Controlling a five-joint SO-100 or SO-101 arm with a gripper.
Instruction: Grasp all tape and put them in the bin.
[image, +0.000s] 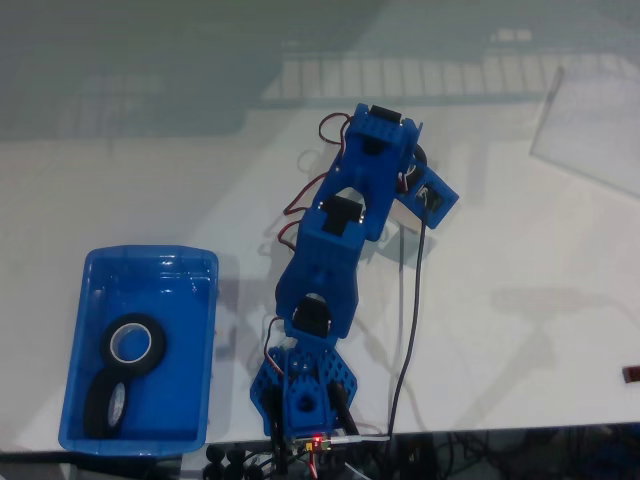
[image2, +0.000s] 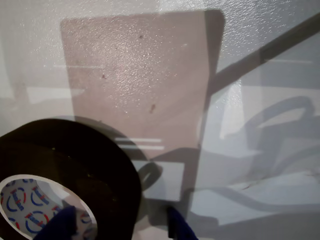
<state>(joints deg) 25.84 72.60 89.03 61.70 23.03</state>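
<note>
Down low, gripper (image2: 120, 225) straddling tape roll (image2: 65, 175), white table (image2: 140, 75)

A white desk (image: 520, 300) filled most of the fixed view, with window-light stripes across its far edge. A pale translucent sheet (image: 590, 130) lay flat near the upper right corner. Black knobs (image: 235, 458) and a tangle of cables (image: 440, 455) sat along the near edge. A small dark object (image: 632, 375) showed at the right border.
</note>
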